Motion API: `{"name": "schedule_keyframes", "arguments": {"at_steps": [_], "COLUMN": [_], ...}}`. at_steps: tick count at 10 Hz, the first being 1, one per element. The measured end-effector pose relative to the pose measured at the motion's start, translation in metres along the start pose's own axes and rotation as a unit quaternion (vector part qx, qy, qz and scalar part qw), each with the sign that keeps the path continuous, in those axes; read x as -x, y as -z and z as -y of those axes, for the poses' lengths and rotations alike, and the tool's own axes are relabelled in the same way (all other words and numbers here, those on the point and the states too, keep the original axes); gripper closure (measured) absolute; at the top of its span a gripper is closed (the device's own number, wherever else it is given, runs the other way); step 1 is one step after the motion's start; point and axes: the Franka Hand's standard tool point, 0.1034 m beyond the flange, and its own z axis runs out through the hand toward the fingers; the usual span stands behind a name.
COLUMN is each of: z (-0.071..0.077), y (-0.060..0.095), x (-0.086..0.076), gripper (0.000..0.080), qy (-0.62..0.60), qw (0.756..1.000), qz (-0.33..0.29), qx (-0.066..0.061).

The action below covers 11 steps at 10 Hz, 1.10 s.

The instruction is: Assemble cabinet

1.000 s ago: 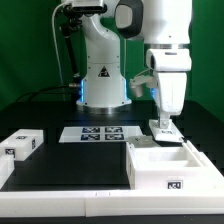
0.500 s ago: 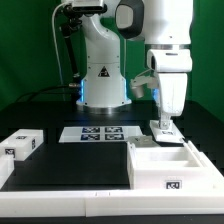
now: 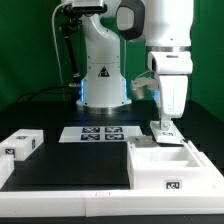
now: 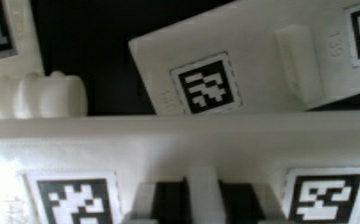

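The cabinet [image 3: 150, 176] is a large white box with compartments at the exterior view's front right, with a tag on its front wall. My gripper [image 3: 162, 124] hangs straight down over its far edge. It is shut on a small white tagged door panel [image 3: 160, 131], which stands at the cabinet's back rim. In the wrist view the dark fingers [image 4: 172, 200] pinch the raised white handle of that panel [image 4: 88, 150], with a tag on either side. Another white tagged part [image 4: 212, 80] lies beyond it. A second door panel [image 3: 20, 144] lies at the exterior view's left.
The marker board [image 3: 100, 133] lies flat in the middle of the black table, in front of the robot base [image 3: 103, 85]. The white raised table border [image 3: 70, 205] runs along the front. A ribbed white knob-like shape [image 4: 35, 95] shows beside the held panel.
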Motion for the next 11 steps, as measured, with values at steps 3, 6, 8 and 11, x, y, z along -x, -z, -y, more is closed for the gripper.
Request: {"name": "schedule_keyframes", "arguments": {"at_steps": [3,6,8,11], "z": [-0.0038,-0.0037,-0.0037,-0.0091], "y": [0.0002,-0.0015,-0.0017,-0.0015], "x": [-0.002,-0.0021,-0.0019,-0.0025], "gripper": [0.0729,0.0729,0.0729,0.0729], "qy": [0.0,0.001,0.001,-0.005], "qw": [1.0,1.0,1.0,1.0], "qz": [-0.001,-0.001,-0.001,0.001], "qx": [0.001,0.0,0.0,-0.003]}}
